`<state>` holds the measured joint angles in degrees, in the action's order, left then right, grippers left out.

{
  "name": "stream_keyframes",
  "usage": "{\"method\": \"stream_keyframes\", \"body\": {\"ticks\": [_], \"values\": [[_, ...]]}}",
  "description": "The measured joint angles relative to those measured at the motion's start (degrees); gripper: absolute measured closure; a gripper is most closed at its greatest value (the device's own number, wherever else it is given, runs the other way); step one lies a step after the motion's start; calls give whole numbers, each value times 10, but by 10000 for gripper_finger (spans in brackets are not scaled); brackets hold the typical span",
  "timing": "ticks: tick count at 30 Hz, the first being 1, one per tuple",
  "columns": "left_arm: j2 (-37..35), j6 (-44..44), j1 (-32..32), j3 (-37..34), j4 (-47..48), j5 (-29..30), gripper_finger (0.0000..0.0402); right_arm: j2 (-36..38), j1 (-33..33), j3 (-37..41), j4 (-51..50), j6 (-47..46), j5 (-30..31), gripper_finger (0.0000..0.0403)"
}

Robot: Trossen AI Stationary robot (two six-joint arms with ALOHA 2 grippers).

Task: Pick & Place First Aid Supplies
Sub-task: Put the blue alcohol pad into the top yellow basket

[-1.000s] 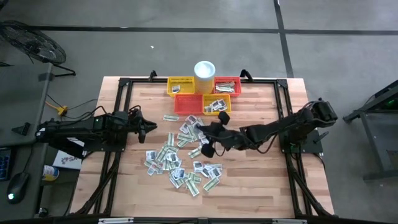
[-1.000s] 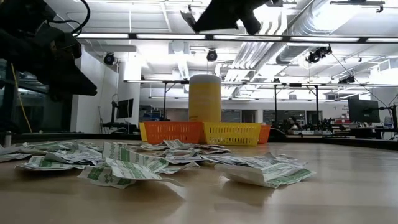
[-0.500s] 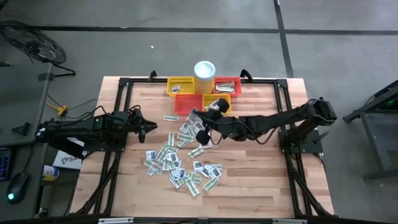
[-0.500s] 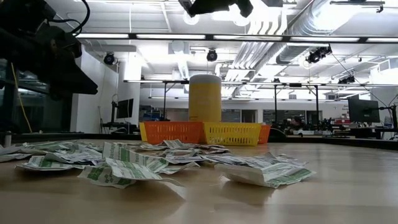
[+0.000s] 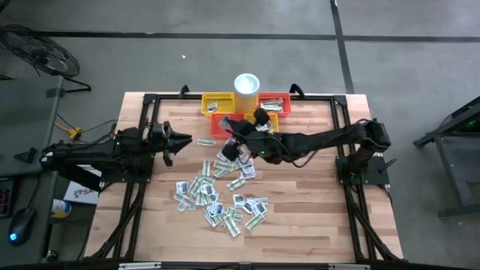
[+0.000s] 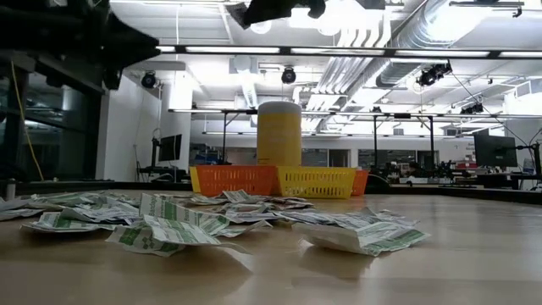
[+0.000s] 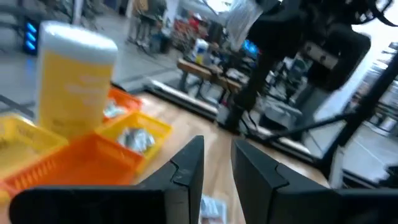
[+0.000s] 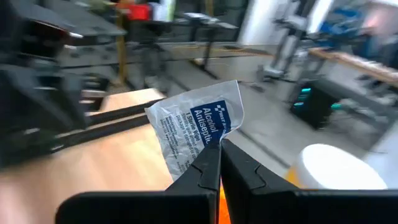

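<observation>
Past my left hand (image 7: 216, 168), fingers slightly apart and empty, I see the cup (image 7: 71, 78) behind orange and yellow baskets (image 7: 81, 162) on the worktop (image 7: 292, 171), the other arm's hand (image 7: 264, 9) pinching a sachet (image 7: 242, 15).

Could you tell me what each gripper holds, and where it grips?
The right gripper pinches a white sachet by its edge. The left gripper holds nothing.

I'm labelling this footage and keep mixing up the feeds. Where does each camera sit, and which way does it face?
High view: overhead, straight down on the table and both arms.
Low view: tabletop height, level across the sachets toward the baskets.
Left wrist view: on the left arm, past the left hand to the cup.
Right wrist view: on the right arm; the right hand pinches a sachet.
All show the cup.
</observation>
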<state>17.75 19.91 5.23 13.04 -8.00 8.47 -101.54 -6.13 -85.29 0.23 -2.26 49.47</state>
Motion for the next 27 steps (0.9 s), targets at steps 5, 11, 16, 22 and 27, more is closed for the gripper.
{"method": "stream_keyframes", "body": {"ticks": [5, 11, 16, 22, 27], "values": [[63, -50, 0, 42, -43, 11, 293, -55, 6, -64, 0, 45, 35, 403], [150, -79, 0, 87, -90, 55, 218, -98, 6, -120, -1, 123, 80, 403], [215, -64, 0, 132, -90, 82, 177, -98, 6, -123, 2, 173, 54, 403], [302, -61, 0, 190, -90, 85, 172, -98, 6, -123, -4, 201, 31, 403], [346, -59, 0, 228, -90, 77, 172, -95, 5, -123, -38, 191, 50, 403]]}}
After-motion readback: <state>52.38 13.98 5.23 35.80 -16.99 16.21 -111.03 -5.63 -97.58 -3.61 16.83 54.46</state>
